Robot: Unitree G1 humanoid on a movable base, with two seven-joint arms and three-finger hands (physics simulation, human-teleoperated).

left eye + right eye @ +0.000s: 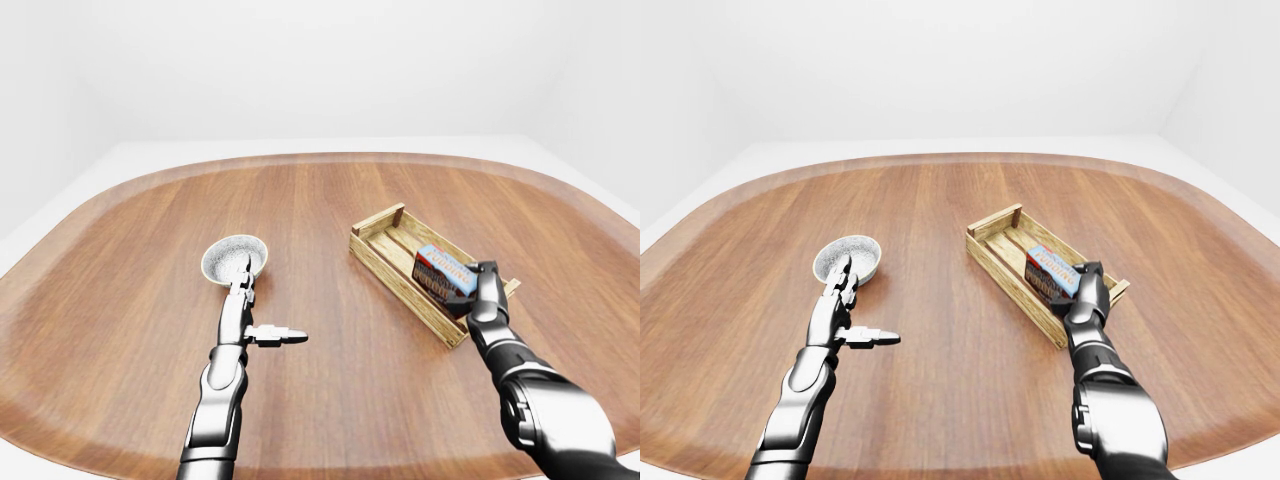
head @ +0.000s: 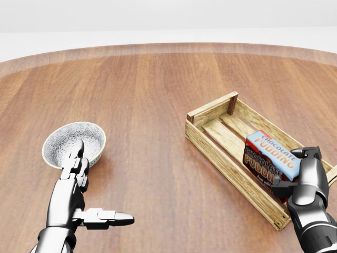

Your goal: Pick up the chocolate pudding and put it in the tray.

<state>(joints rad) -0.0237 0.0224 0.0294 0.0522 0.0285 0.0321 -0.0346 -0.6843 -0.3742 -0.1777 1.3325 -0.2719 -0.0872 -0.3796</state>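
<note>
The chocolate pudding box (image 2: 269, 159), brown and light blue, is inside the wooden tray (image 2: 221, 154), tilted near the tray's lower right end. My right hand (image 2: 300, 171) has its fingers closed round the box's right end. My left hand (image 2: 84, 184) is open and empty, fingers stretched toward a small speckled bowl (image 2: 73, 141), thumb sticking out to the right. In the head view the fingertips overlap the bowl's near rim.
The tray and bowl sit on a wide oval wooden table (image 2: 152, 95) with a raised rim. The tray's upper left half shows bare slats (image 2: 226, 129). White floor and walls lie beyond the table.
</note>
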